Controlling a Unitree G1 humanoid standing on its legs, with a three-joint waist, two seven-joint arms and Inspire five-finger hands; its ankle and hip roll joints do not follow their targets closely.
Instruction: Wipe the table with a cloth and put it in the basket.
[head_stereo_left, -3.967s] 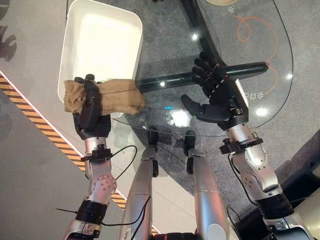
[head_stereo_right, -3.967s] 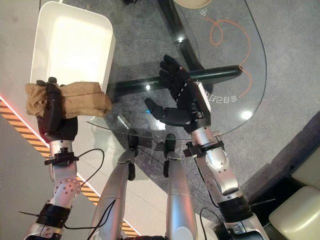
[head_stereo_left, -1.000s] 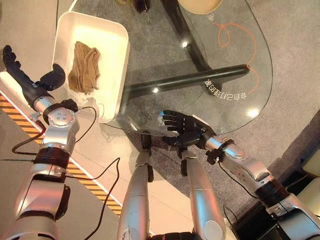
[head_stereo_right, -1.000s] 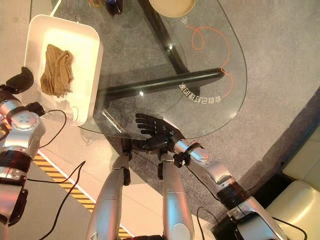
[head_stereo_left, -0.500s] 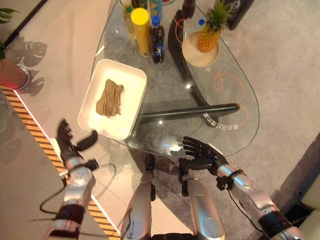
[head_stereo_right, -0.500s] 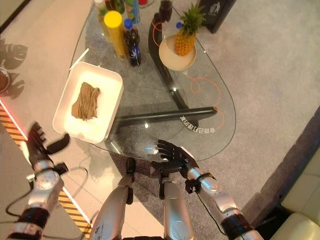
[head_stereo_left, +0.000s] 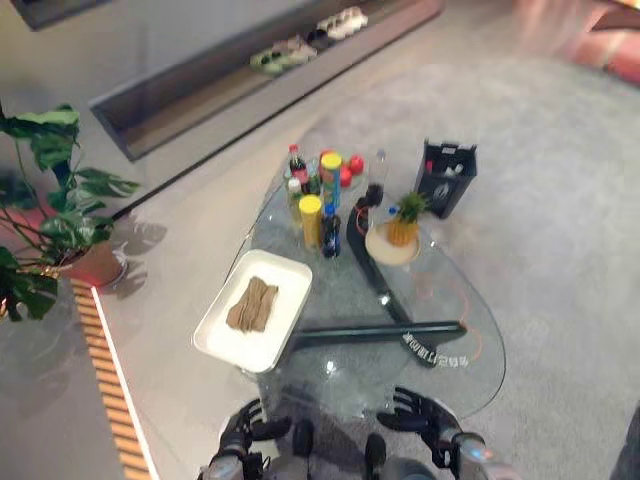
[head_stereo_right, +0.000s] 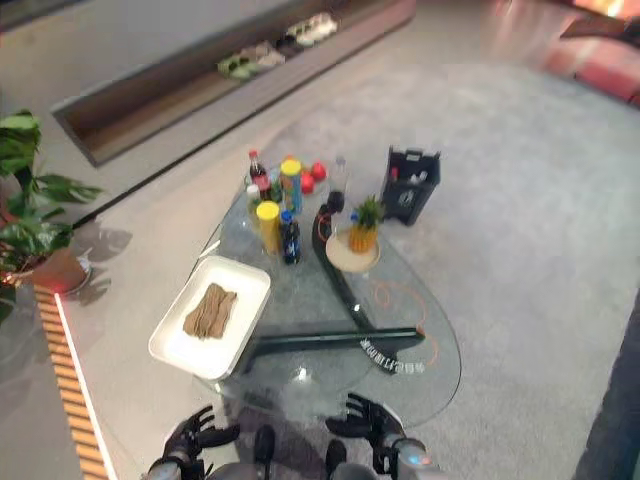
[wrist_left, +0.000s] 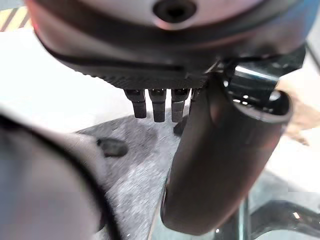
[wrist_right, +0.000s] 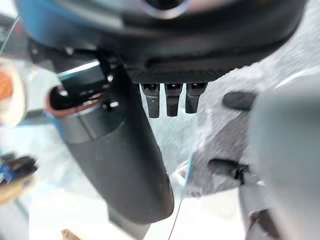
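Observation:
The brown cloth (head_stereo_left: 252, 304) lies crumpled inside the white basket (head_stereo_left: 215, 342), which rests on the near left part of the glass table (head_stereo_left: 447, 298). My left hand (head_stereo_left: 243, 432) hangs low beside the table's near edge, well short of the basket, its fingers (wrist_left: 155, 106) straight and its thumb apart, holding nothing. My right hand (head_stereo_left: 420, 412) is spread open at the table's near rim, also with nothing in it; its thumb (wrist_right: 122, 167) stands clear of the fingers.
Several bottles (head_stereo_left: 311, 218) and a pineapple on a plate (head_stereo_left: 403, 224) stand on the far half of the table. A black carrier (head_stereo_left: 446, 176) sits on the carpet beyond. A potted plant (head_stereo_left: 50, 205) and a striped floor strip (head_stereo_left: 112, 392) are at the left.
The left hand held the cloth over the basket; it let go and the cloth now lies inside. The view has since pulled far back, and both hands have dropped low.

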